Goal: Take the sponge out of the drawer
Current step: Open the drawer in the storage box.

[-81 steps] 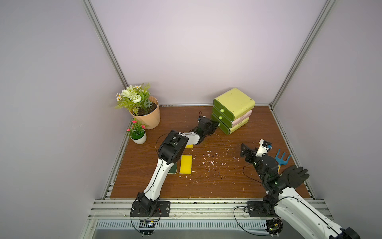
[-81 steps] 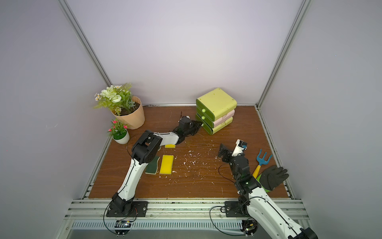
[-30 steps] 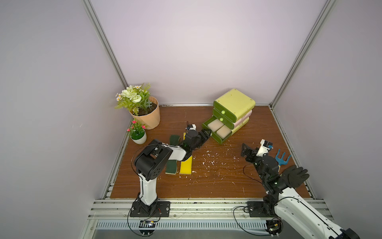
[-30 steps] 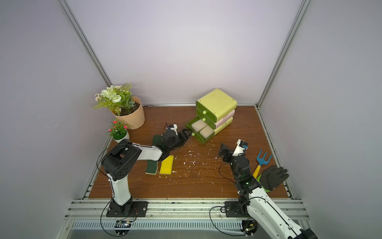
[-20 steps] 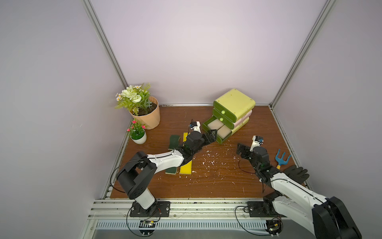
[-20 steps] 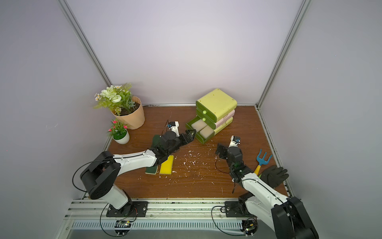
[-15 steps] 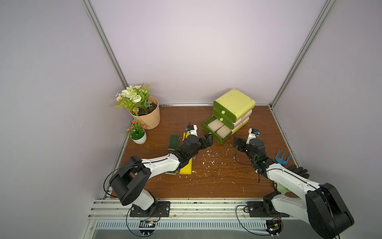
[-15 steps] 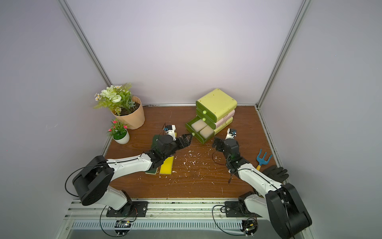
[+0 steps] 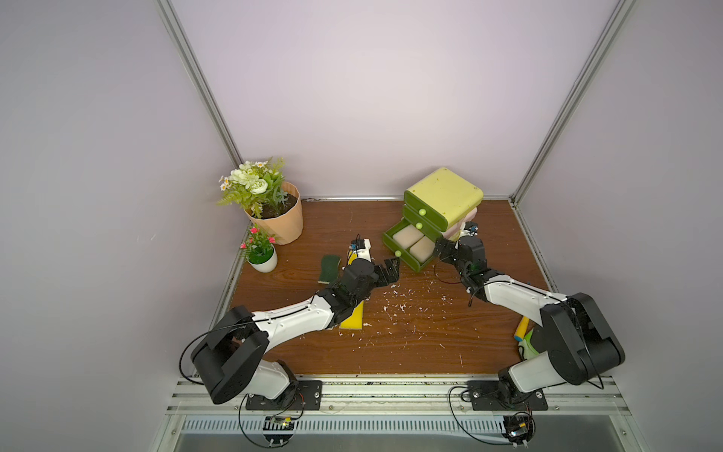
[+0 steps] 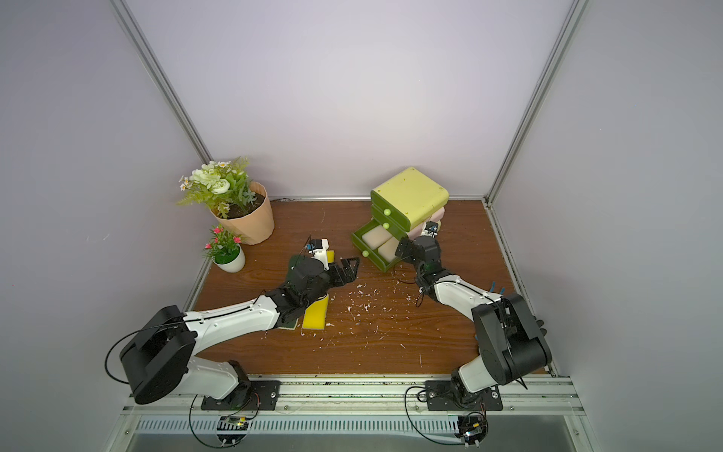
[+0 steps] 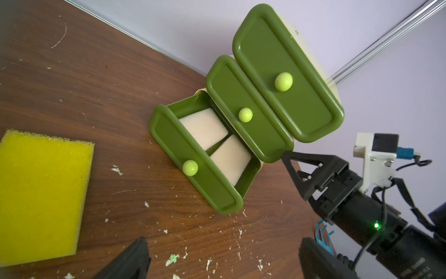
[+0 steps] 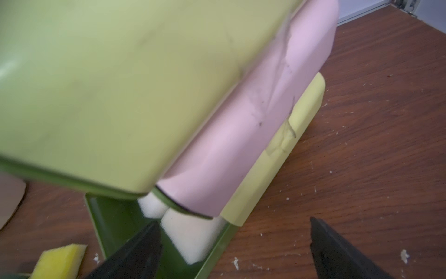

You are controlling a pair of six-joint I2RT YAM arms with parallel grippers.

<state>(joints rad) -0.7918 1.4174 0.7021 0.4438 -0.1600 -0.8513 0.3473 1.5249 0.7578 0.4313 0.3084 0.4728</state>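
While the bottom drawer [image 9: 409, 263] is standing pulled out, you are looking at item one: two pale sponges [image 11: 202, 128], lying side by side inside it and touching neither gripper. Under three seconds back all three fronts were sitting flush. This drawer is now projecting from the drawer cabinet [image 9: 444, 193], and the two drawers above it are staying shut.

Item two: right gripper [image 9: 441, 250]. You are holding it wide and empty at the drawer's open end. In the right wrist view one finger [image 12: 135, 251] is hanging over the drawer's inside just beside the nearer sponge, the other over bare wood. A second ago this gripper was waiting well back at the table's near right side.

Item three: left gripper [image 9: 391, 272]. You are keeping it spread wide, holding nothing, just clear of the drawer's knob [image 11: 190, 167] and well above the table [image 9: 352, 352].

Item four: yellow sponge [image 10: 315, 315], lying flat near the left gripper, and a dark green pad [image 9: 330, 268] beyond it. Both are sitting where they were.

Item five: white crumbs [image 9: 395, 303], lying across the wood between the grippers.

Item six: large flowerpot [image 9: 279, 223] and small flowerpot [image 9: 263, 262], standing upright at the far left, well apart from the drawer.
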